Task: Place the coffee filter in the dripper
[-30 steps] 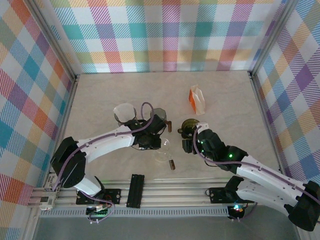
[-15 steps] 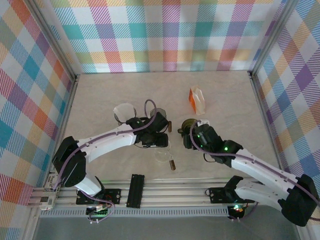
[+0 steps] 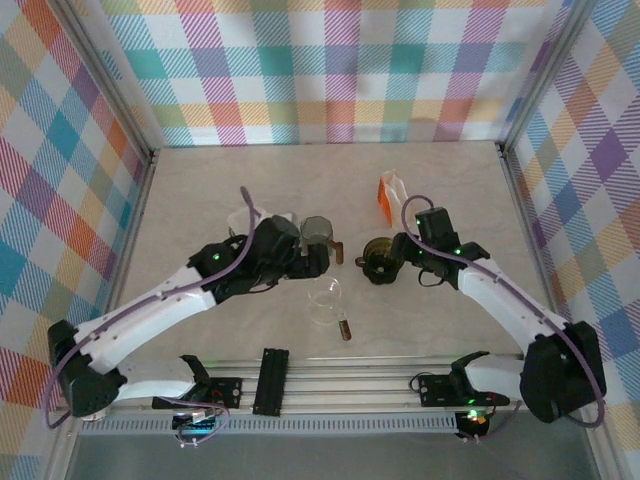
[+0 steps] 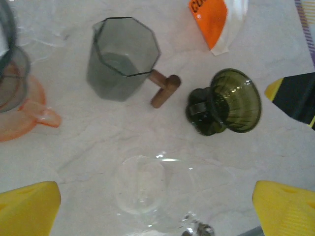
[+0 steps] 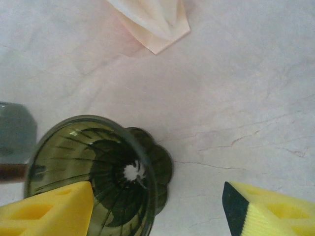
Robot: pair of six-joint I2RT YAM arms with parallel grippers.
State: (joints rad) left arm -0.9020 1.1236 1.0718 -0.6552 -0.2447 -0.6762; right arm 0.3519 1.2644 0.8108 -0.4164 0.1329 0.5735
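The dark green glass dripper [image 3: 378, 260] stands on the table; it also appears in the left wrist view [image 4: 229, 101] and the right wrist view [image 5: 98, 172]. The orange and white filter packet [image 3: 393, 198] lies behind it, and its cream paper tip [image 5: 152, 22] shows at the top of the right wrist view. My right gripper [image 3: 398, 252] hovers open just right of the dripper, one yellow finger [image 5: 49, 211] over its rim. My left gripper [image 3: 312, 265] is open above the clear glass server [image 4: 142, 184], holding nothing.
A grey octagonal cup [image 3: 318, 230] with a wooden handle [image 4: 165, 88] stands left of the dripper. The clear server [image 3: 325, 298] sits nearer the front. An orange-based round vessel [image 4: 19, 98] lies at the far left, partly under my left arm.
The right arm has swung from the near side round to the dripper's far right. The left arm has risen higher above the table.
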